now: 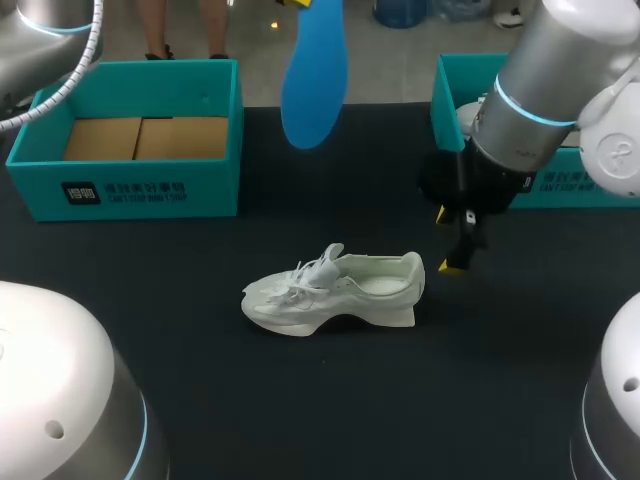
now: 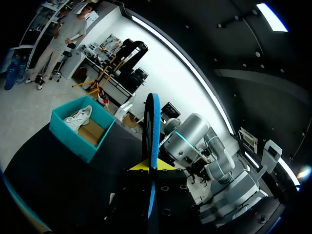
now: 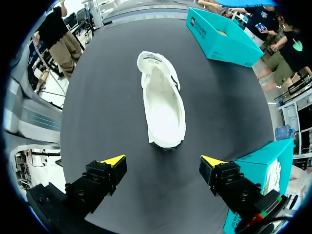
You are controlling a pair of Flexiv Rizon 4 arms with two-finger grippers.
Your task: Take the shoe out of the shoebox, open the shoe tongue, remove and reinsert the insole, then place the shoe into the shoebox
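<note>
Two teal boxes sit on the table: the left box (image 1: pixel 150 190) in the upper left of the frame, the right box (image 1: pixel 452 85) in the upper right. Two white shoes: the centre shoe (image 1: pixel 335 292) mid-frame, the second shoe (image 2: pixel 80 117) inside the right box. One blue insole (image 1: pixel 313 80) at top centre. Two grippers, the left gripper (image 2: pixel 152 166) and the right gripper (image 1: pixel 449 240), two yellow tips each.

Our pincer (image 3: pixel 163 161): fingers spread wide. White shoe (image 3: pixel 163 105): on dark tabletop (image 3: pixel 107 97) just ahead, heel nearest. Teal shoebox (image 3: pixel 222 41): beyond the shoe. Second teal box (image 3: pixel 253 165): beside one finger.
</note>
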